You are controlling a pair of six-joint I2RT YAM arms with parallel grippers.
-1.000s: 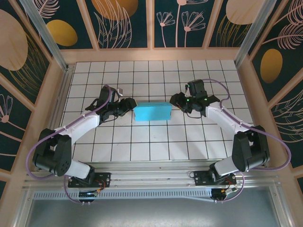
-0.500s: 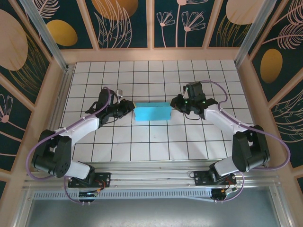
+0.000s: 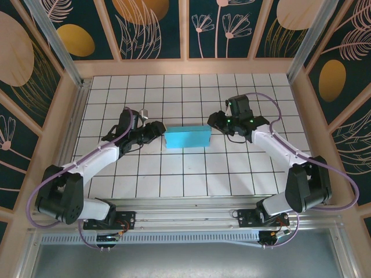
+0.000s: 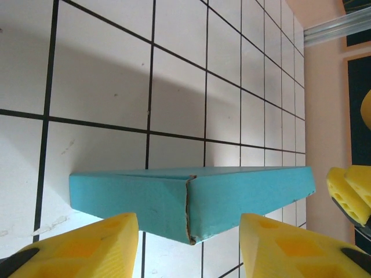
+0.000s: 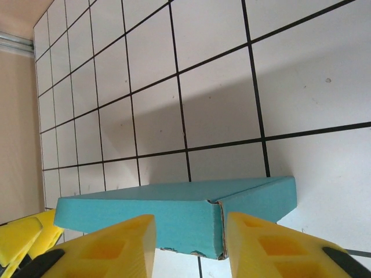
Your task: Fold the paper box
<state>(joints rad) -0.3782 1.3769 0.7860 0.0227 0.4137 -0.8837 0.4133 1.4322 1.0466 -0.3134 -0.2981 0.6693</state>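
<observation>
The paper box (image 3: 186,138) stands as an unflattened teal box in the middle of the tiled floor. My left gripper (image 3: 157,131) stands just off its left end, and my right gripper (image 3: 213,121) just off its right end. In the left wrist view the near corner of the paper box (image 4: 191,200) sits ahead of the open left gripper (image 4: 188,252), whose yellow fingers (image 4: 87,249) are spread wide and clear of the card. The right wrist view has the paper box (image 5: 168,211) close before the open right gripper (image 5: 191,249), a corner seam facing the gap.
A raised wooden rim (image 3: 185,67) and patterned walls enclose the white tiled floor (image 3: 185,174). Metal posts (image 3: 55,40) stand at the back corners. The other arm's yellow fingers (image 4: 351,188) show beyond the box's far end.
Both grippers rose a little beside the box's ends over the last half second, and the right one narrowed its jaws slightly. The box has stayed in place.
</observation>
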